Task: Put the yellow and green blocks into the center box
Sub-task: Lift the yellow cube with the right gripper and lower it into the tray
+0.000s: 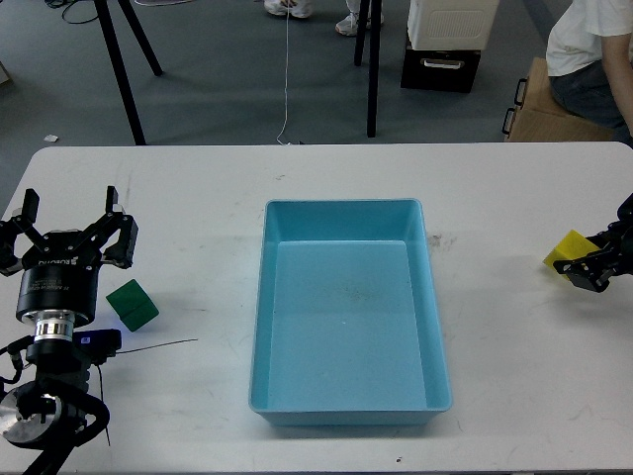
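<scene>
Your green block (132, 304) lies on the white worktop (514, 396) left of the blue tray (435, 297), tilted so one corner points toward you, with a clear strip of bare surface between it and the tray's left wall. The yellow block (566, 248) is far over on the right, near the worktop's right edge and well apart from the tray's right wall.

The tray sits in the middle, long sides running away from you, its near wall close to the front edge of the worktop and its far wall well short of the back edge. Its flat bottom is bare.

Your left gripper (69, 226) stands just beside the green block, up and to its left, jaws spread wide and released with nothing between them; the arm's thick body comes right up beside the block's left edge. Your right gripper (584, 269) reaches in from the right edge and is at the yellow block's lower right corner; the jaws look dark and small there, but they are clenched on the block, holding it above the worktop.

Beyond the back edge you have tripod legs (127, 69), a black pole (374, 69) and a seated person (588, 49) at the upper right.
</scene>
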